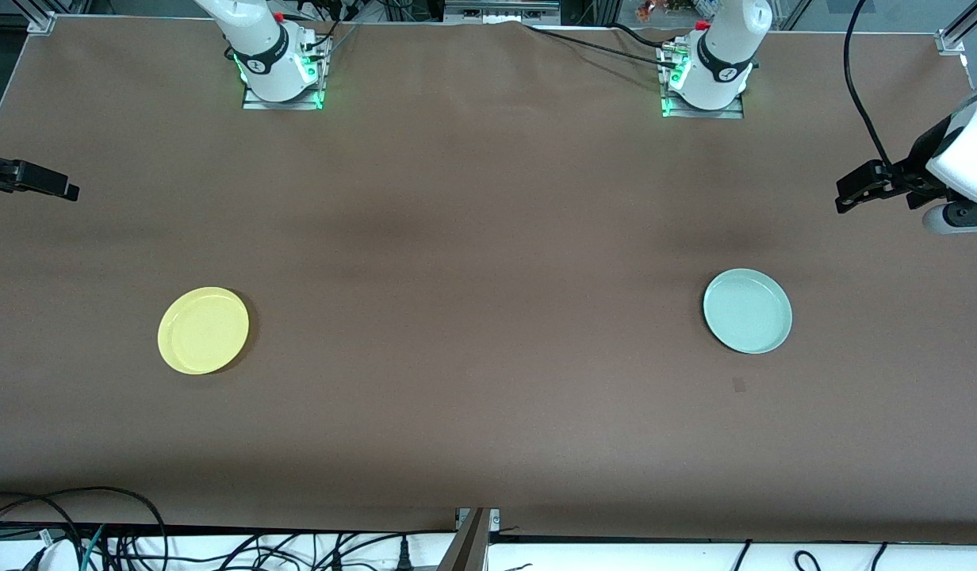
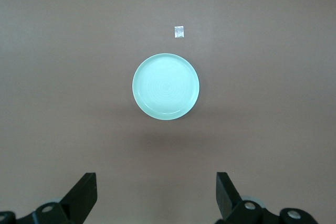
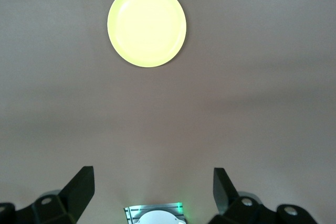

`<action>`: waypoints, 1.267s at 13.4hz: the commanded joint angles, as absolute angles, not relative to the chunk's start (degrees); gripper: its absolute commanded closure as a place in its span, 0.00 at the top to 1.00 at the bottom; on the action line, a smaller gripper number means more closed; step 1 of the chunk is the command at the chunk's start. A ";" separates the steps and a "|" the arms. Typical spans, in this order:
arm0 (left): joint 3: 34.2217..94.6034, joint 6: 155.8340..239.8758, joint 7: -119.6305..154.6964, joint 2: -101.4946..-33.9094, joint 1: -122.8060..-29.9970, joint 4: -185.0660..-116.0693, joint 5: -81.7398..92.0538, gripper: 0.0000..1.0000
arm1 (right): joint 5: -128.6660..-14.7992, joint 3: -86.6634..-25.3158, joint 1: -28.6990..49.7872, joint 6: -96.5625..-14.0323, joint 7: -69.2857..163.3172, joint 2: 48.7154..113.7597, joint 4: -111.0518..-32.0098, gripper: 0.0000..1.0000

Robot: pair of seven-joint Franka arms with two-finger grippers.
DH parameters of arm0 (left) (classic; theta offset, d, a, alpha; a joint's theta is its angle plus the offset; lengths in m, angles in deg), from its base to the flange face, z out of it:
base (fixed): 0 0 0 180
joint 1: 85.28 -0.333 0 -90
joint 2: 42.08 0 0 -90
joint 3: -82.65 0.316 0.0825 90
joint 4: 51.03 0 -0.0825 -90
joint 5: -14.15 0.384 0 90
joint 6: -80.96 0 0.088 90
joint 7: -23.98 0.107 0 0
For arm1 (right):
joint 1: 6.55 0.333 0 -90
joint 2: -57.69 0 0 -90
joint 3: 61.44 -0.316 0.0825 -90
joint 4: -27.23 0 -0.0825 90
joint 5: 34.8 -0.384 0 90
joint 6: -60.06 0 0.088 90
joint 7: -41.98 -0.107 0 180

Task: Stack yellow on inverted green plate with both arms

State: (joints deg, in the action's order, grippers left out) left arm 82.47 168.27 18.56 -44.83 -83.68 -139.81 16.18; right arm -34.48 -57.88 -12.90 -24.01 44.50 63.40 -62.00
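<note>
Yellow plate [image 1: 203, 330]: flat on the table [image 1: 488, 262] toward the right arm's end, rim up, nothing touching it. Green plate [image 1: 747, 310]: flat on the table toward the left arm's end, well apart from the yellow plate, also rim up, so not yet inverted.

Left gripper [image 2: 156, 195]: high above the table near the green plate, fingers spread wide, nothing held. Right gripper [image 3: 153, 192]: high above the table's right-arm end, fingers likewise apart, empty.

Handling, judged from appearance: both plates probably light, rigid and smooth, likely plastic; slippery on a flat face. Best hold at the raised rim, one finger inside and one outside. Low rim lying close to the table; little room to get a finger under the edge for flipping.

Hard to make out: plate undersides hidden; right gripper cut off at the front view's edge; small pale mark [image 2: 179, 32] just beside the green plate unidentified.
</note>
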 commanded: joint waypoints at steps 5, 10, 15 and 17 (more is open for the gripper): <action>81.60 167.53 19.85 -44.10 -83.87 -139.45 17.66 1.00 | -34.10 -57.92 -12.88 -23.00 44.01 63.22 -61.37 1.00; 82.21 168.14 20.38 -44.54 -84.22 -139.45 17.84 1.00 | -34.10 -58.01 -12.88 -23.09 44.01 63.22 -61.37 1.00; 82.30 168.23 20.29 -44.89 -84.75 -139.19 16.96 1.00 | -34.10 -57.92 -12.88 -23.09 44.01 63.22 -61.37 1.00; 82.12 168.32 20.29 -46.38 -84.93 -138.40 16.09 1.00 | -34.10 -58.01 -12.88 -23.09 44.01 63.22 -61.37 1.00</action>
State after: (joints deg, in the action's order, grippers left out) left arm 82.64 168.35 19.07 -44.99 -84.18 -139.70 16.22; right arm -34.48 -57.88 -12.90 -24.01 44.49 63.40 -62.00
